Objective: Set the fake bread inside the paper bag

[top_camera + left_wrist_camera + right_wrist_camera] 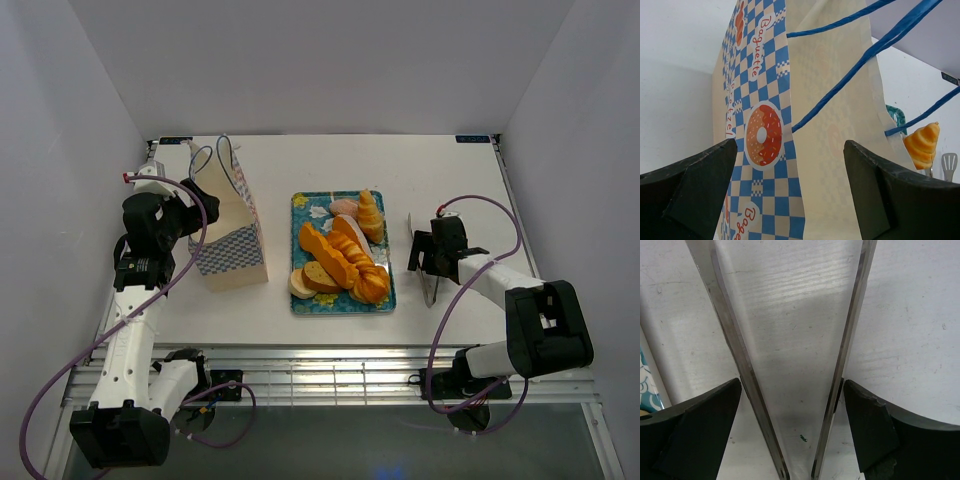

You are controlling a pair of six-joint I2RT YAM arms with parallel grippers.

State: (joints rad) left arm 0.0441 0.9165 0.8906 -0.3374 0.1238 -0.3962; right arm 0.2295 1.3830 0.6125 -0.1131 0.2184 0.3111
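The left end effector (790, 145) is released, its two dark fingers (700, 185) spread wide with nothing between them and touching nothing. The paper bag (235, 245) stands upright just past the fingertips, with its blue-and-white checked side, a doughnut print and the blue cord handles (840, 90) filling the left wrist view. From above, this end effector sits at 9 o'clock of the bag, near its upper part. The bag stands on the white counter (330, 160) at 9 o'clock of the teal floral tray (300, 205), apart from it. The fake bread (340, 258) lies piled on that tray: orange twisted loaves, tan round slices at the tray's 7 o'clock corner and a golden spiral piece (922, 145) toward 1 o'clock. Whether any bread is in the bag cannot be told. The right end effector (792, 385) is at 3 o'clock of the tray, above the bare counter, open around metal tongs (740, 355). Its fingers stand far apart, and the two steel arms of the tongs lie between them, not yet gripped, and fan outward from there.
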